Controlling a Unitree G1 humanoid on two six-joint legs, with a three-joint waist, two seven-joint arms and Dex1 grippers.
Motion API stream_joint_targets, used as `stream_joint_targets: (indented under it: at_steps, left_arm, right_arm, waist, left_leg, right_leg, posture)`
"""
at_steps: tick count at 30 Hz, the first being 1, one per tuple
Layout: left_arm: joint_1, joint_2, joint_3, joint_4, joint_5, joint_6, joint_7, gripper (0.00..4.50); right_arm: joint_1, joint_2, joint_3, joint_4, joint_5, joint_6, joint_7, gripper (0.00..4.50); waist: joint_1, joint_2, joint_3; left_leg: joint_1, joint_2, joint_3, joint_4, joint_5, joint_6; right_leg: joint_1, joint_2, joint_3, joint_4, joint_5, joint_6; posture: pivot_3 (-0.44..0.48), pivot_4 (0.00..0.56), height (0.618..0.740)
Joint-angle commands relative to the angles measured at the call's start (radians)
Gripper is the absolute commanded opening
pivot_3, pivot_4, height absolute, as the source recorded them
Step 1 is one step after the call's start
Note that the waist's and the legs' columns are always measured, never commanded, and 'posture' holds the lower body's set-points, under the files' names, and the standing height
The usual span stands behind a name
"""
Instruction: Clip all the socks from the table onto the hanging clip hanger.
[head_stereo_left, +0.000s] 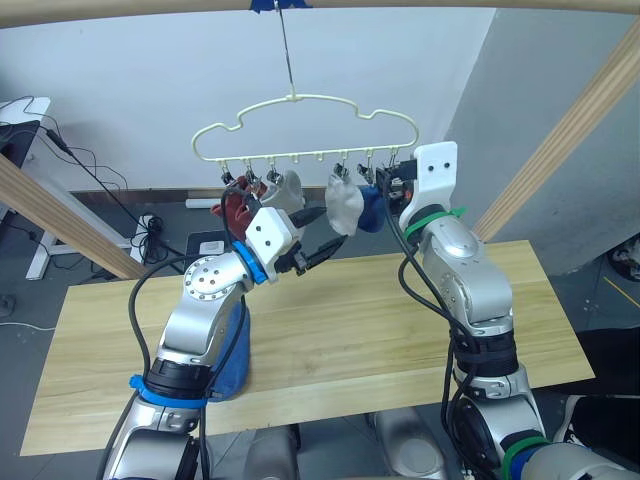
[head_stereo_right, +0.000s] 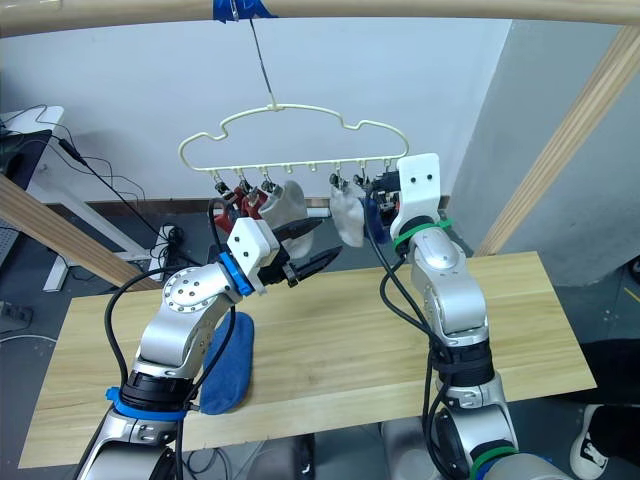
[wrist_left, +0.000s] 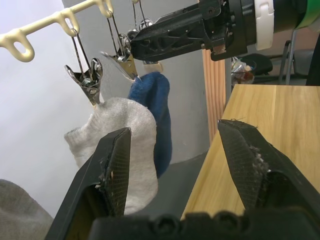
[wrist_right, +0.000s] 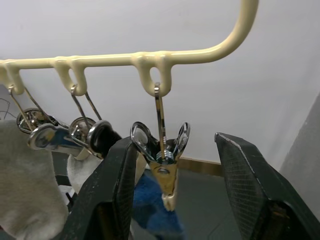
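Observation:
The pale yellow clip hanger (head_stereo_left: 300, 125) hangs above the far edge of the table (head_stereo_left: 350, 330). Clipped along it are two rust red socks (head_stereo_left: 237, 208), two light grey socks (head_stereo_left: 285, 190) (head_stereo_left: 345, 205) and a blue sock (head_stereo_left: 370, 208). Another blue sock (head_stereo_right: 225, 365) lies on the table near its front edge, under my left arm. My left gripper (head_stereo_left: 322, 232) is open and empty, just below the grey socks. My right gripper (wrist_right: 170, 165) is open at the hanger's right end, its fingers on either side of a metal clip (wrist_right: 164, 167) with the hanging blue sock (wrist_right: 150, 202) just behind.
Thick wooden poles (head_stereo_left: 60, 215) (head_stereo_left: 570, 130) slant down on both sides, and a beam (head_stereo_left: 450, 5) runs across the top and carries the hanger's hook. Cables and a power strip (head_stereo_left: 150, 230) lie on the floor behind the table. A white desk (head_stereo_left: 20, 110) stands at far left.

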Motion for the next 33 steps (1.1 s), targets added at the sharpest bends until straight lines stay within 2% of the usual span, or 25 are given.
stream_joint_targets:
  at_steps: [1, 11, 15, 33]
  left_arm:
    - [-0.006, 0.004, -0.002, -0.020, 0.001, -0.023, -0.007, 3.04]
    - [-0.002, 0.005, -0.003, -0.021, 0.006, -0.023, -0.006, 3.04]
    - [0.001, 0.006, -0.003, -0.025, 0.007, -0.021, -0.005, 3.04]
    - [0.012, 0.005, -0.007, -0.034, 0.013, -0.017, -0.001, 3.04]
  right_arm:
    - [-0.003, -0.004, 0.022, -0.039, 0.009, -0.006, 0.022, 2.52]
    - [-0.002, -0.008, 0.039, -0.027, 0.002, -0.017, 0.035, 2.52]
    - [-0.006, -0.007, 0.039, -0.023, -0.002, -0.019, 0.031, 1.37]
    - [-0.019, -0.026, 0.056, 0.013, -0.030, -0.072, 0.026, 1.37]
  waist:
    - [0.000, 0.000, 0.000]
    - [0.000, 0.000, 0.000]
    - [0.000, 0.000, -0.001]
    - [0.000, 0.000, -0.001]
  left_leg:
    - [0.000, 0.000, 0.000, 0.000, 0.000, 0.000]
    - [0.000, 0.000, 0.000, 0.000, 0.000, 0.000]
    - [0.000, 0.000, 0.000, 0.000, 0.000, 0.000]
    - [0.000, 0.000, 0.000, 0.000, 0.000, 0.000]
  right_leg:
    - [0.000, 0.000, 0.000, 0.000, 0.000, 0.000]
    - [0.000, 0.000, 0.000, 0.000, 0.000, 0.000]
    - [0.000, 0.000, 0.000, 0.000, 0.000, 0.000]
    - [0.000, 0.000, 0.000, 0.000, 0.000, 0.000]
  posture:
    - [-0.180, 0.207, 0.740]
    - [-0.177, 0.207, 0.740]
    - [-0.176, 0.208, 0.740]
    - [-0.172, 0.209, 0.740]
